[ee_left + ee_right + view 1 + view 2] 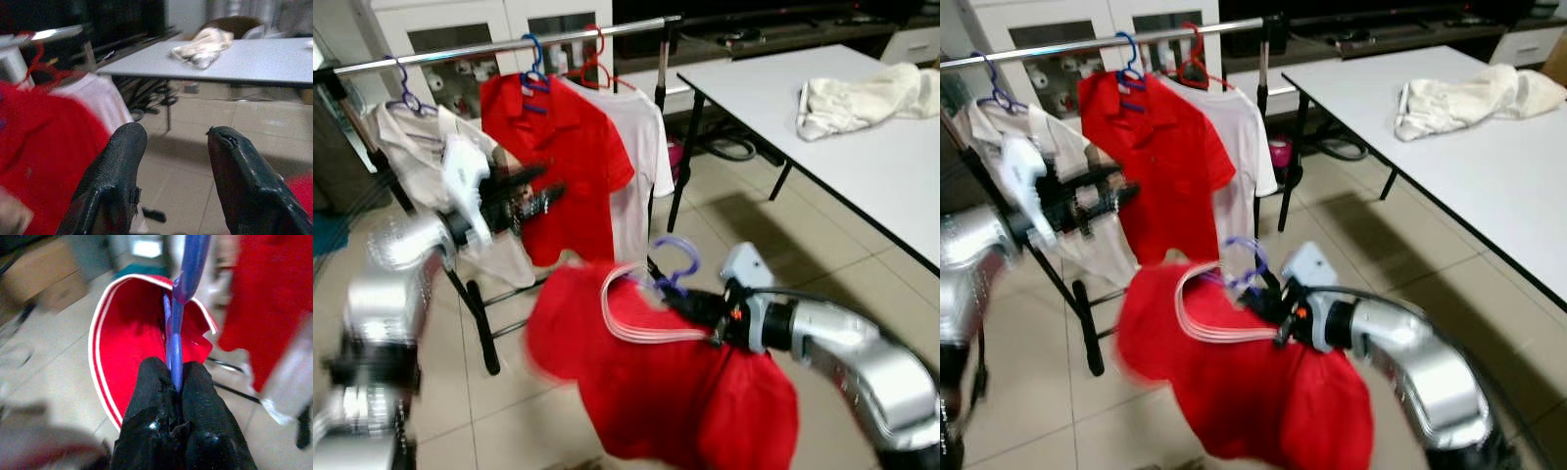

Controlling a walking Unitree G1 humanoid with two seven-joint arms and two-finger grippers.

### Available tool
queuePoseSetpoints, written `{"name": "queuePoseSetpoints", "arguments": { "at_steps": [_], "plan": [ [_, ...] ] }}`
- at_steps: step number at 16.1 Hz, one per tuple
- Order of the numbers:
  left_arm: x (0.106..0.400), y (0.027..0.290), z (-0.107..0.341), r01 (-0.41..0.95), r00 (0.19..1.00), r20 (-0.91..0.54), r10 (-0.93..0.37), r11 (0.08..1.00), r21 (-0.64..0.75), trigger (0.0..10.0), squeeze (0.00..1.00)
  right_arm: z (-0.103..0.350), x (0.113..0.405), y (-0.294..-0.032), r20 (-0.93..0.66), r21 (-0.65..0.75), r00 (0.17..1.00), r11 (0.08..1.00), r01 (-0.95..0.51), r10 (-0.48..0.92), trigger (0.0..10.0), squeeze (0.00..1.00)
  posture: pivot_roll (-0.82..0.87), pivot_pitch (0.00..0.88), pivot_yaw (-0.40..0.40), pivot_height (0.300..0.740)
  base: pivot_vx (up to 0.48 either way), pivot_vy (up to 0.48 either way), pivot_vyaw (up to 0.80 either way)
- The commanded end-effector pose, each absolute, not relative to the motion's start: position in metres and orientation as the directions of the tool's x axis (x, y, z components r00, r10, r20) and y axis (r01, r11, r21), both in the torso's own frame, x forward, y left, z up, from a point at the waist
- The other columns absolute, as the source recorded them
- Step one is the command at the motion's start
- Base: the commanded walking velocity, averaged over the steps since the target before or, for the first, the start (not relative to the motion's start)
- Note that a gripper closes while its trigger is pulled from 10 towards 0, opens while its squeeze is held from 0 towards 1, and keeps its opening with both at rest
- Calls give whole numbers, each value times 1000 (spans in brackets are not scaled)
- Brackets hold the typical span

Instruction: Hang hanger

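- The right gripper [174, 377] pinches the neck of a purple hanger [674, 262], fingers pressed tight on it.
- A red shirt [656, 382] hangs from that hanger, low in front of the clothes rail [499, 46].
- The left gripper [171, 166] is raised near the rail's hung shirts, fingers spread, holding nothing.
- A white table [862, 147] stands to the right.

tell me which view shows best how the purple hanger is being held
The right wrist view: the right hand is shut on the purple hanger just below its hook, with the red shirt collar behind. The eye views show the hook above the hand, blurred; the left wrist view looks toward the white table.
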State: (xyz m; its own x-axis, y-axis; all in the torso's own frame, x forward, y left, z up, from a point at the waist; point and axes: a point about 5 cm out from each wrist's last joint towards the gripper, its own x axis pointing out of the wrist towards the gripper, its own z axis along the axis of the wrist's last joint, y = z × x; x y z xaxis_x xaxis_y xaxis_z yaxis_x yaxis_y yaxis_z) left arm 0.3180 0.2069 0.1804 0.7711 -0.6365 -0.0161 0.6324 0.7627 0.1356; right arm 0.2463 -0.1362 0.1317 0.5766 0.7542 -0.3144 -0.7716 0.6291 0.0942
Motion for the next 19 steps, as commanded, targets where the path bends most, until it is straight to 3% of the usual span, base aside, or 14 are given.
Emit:
{"name": "queuePoseSetpoints", "arguments": {
  "at_steps": [1, 2, 3, 4, 7, 8, 11, 15, 19],
  "plan": [
    [313, 206, 182, 578, 812, -10, -583, 803, 148, 10000, 0, 141, 251, -146, -257, 50, 702, 734, -677, 665, 0, 0, -156, 0, 24, 740, 0, 0, 0],
    [301, 203, 164, 507, 861, -14, -509, 853, 126, 10000, 0, 136, 251, -155, -231, 27, 824, 850, -527, 518, 0, 0, -158, 0, 19, 740, 0, 0, 0],
    [292, 201, 150, 432, 902, -25, -431, 899, 75, 10000, 0, 132, 250, -158, -203, 64, 887, 910, -411, 415, 0, 0, -167, 0, 20, 740, 0, 0, 0],
    [287, 199, 141, 363, 932, -24, -362, 931, 34, 10000, 0, 127, 251, -161, -204, 121, 924, 945, -304, 323, 0, 0, -164, 0, 16, 740, 0, 0, 0],
    [284, 197, 124, 212, 977, -45, -210, 976, 45, 10000, 0, 115, 258, -151, -214, 129, 956, 976, -177, 201, 157, 0, -158, 0, 9, 740, 0, 0, 0],
    [284, 193, 124, 159, 986, -52, -157, 986, 44, 10000, 0, 114, 266, -146, -241, 91, 956, 984, -152, 170, 10000, 0, -154, 0, 12, 740, 0, -450, 0],
    [284, 192, 126, 140, 989, -53, -136, 987, 82, 10000, 0, 109, 274, -146, -267, -10, 957, 992, -125, 117, 10000, 0, -113, 0, -14, 740, 0, -449, 0],
    [281, 179, 127, 156, 987, -44, -154, 986, 56, 10000, 0, 111, 274, -146, -224, 59, 957, 983, -174, 183, 10000, 0, -85, 0, -6, 740, 0, -450, 0],
    [289, 172, 127, 151, 987, -59, -149, 988, 27, 10000, 0, 118, 282, -147, -192, 55, 963, 982, -183, 190, 10000, 0, -107, 0, -7, 740, 0, 0, 400]
  ]
}}
